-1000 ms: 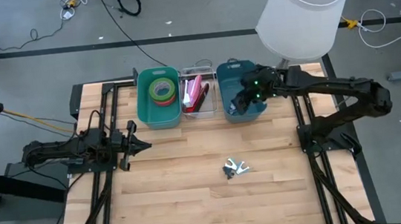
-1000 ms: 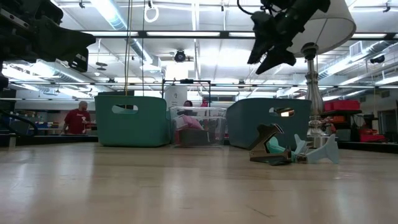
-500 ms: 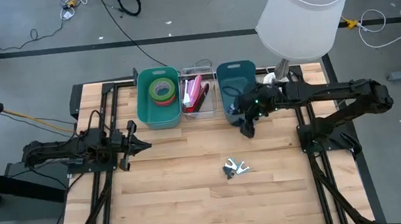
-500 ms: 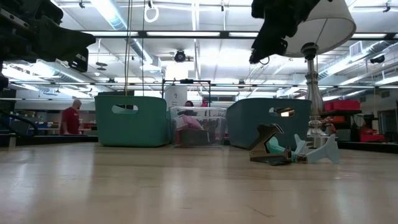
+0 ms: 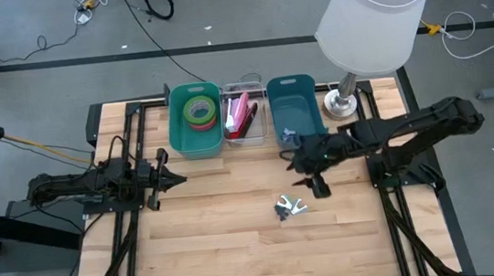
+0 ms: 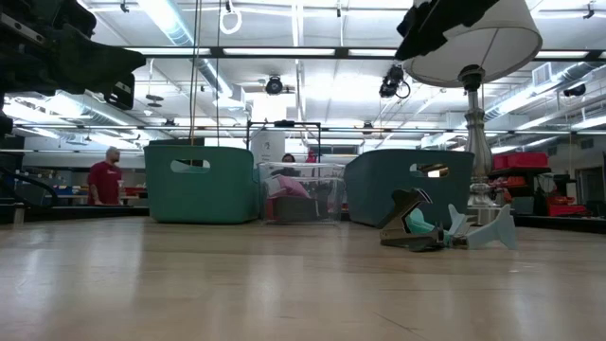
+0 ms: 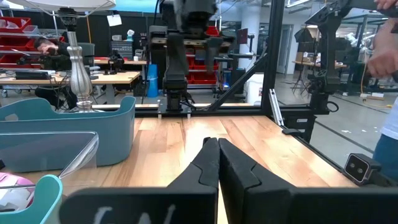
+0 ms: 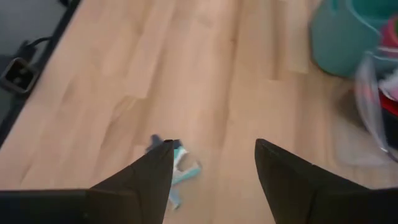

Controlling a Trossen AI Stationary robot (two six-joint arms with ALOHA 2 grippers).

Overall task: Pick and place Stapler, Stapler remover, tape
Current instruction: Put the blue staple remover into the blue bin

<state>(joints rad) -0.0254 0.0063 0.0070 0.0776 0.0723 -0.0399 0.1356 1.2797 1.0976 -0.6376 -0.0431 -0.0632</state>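
The staple removers (image 5: 289, 207) lie loose on the bare wood of the desk (image 5: 239, 240), a small cluster toward its front, and they are the only task items not yet in a container. The right pincer (image 5: 316, 184) hangs just behind and to the right of them in the high view, its two fingers spread wide with nothing between them; in its own wrist view the removers (image 8: 177, 168) show at the left-hand finger's tip, partly hidden behind it, so the next grasp probably needs only a short forward and downward reach. The cluster's long axis runs roughly across the desk. The left pincer (image 5: 170, 180) waits well apart at the left side, fingers pressed together and empty, so the right arm is plainly the nearer one. Farther back, the blue bin (image 5: 296, 114) stands just beyond the right pincer, beside the clear tray (image 5: 244, 131) holding the red stapler (image 5: 243, 113) and the green bin (image 5: 183, 137) holding the tape rolls (image 5: 198, 111).
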